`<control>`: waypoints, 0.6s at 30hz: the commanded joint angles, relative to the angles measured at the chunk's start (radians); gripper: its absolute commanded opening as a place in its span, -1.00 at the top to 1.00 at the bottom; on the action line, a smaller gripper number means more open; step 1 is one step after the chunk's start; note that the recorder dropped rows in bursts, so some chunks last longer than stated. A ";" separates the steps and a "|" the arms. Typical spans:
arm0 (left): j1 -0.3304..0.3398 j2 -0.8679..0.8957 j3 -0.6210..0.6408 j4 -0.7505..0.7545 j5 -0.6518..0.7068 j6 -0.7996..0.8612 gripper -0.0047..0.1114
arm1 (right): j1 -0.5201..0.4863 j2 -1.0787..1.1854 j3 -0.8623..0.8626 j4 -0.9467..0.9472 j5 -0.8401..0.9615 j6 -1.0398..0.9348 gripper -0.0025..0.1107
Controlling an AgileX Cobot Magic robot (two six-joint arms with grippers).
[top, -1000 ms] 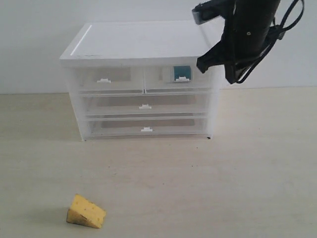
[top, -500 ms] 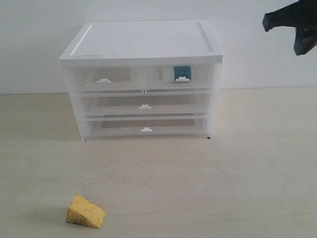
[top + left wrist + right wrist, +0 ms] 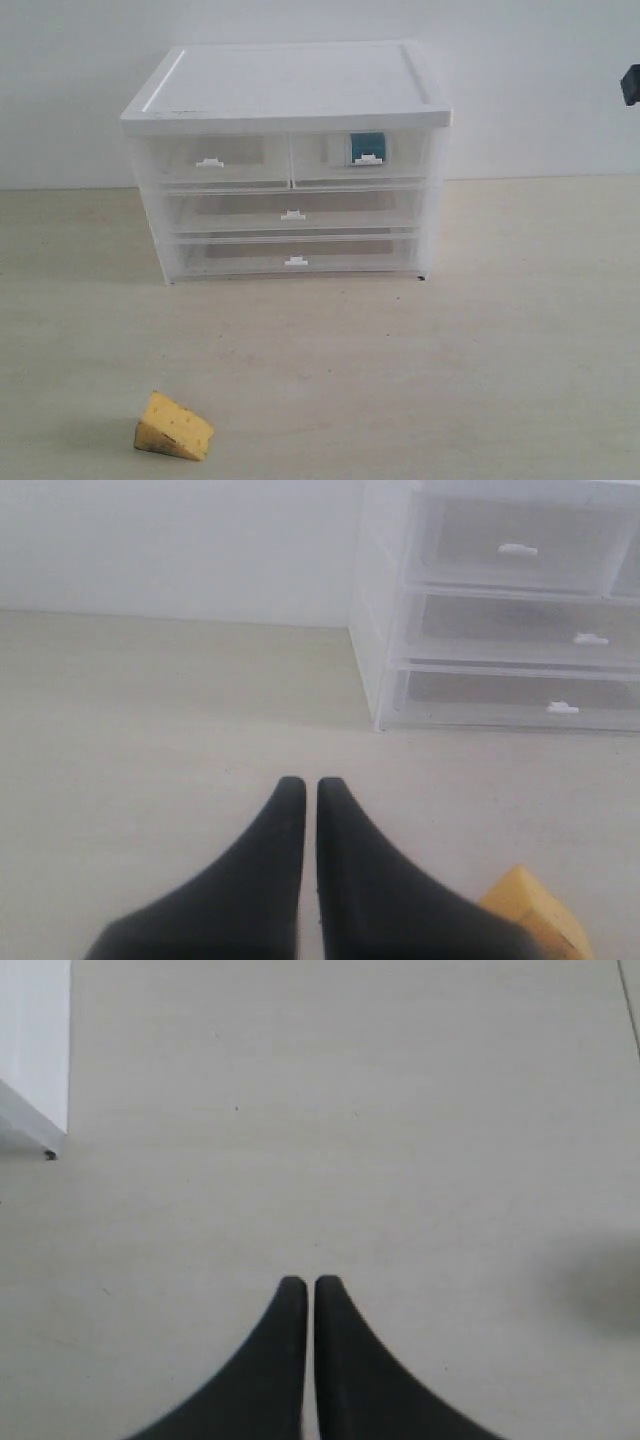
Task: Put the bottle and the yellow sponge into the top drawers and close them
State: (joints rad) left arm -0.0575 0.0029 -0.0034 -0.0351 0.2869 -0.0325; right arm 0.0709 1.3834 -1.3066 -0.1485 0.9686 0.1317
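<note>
The yellow sponge [image 3: 175,428] is lying on the table [image 3: 480,350] at near left, close to my left gripper [image 3: 303,783], which I am pressing closed on nothing. My right gripper [image 3: 302,1282] is hovering, likewise closed and empty. Farther back, the bottle [image 3: 366,147] is sitting inside the right one of the top drawers [image 3: 310,165], both pushed in.

The drawer cabinet [image 3: 290,100] is the one big obstacle. It stands at the back of the bench [image 3: 450,380], close to the wall [image 3: 60,80]. All its fronts sit flush, so both top drawers [image 3: 215,160] are barred. Bare bench stretches in front of it and to either side. The yellow sponge [image 3: 174,427] lies front left, well apart from the cabinet and open from above. The left gripper [image 3: 302,783] hangs near it, fingers [image 3: 270,860] pressed together.
</note>
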 commanded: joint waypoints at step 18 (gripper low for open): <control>0.005 -0.003 0.003 0.001 -0.002 0.006 0.84 | -0.003 -0.583 0.553 -0.017 -0.475 0.057 0.96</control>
State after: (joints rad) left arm -0.0575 0.0029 -0.0034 -0.0351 0.2869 -0.0325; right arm 0.0709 0.8665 -0.8092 -0.1521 0.5478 0.1871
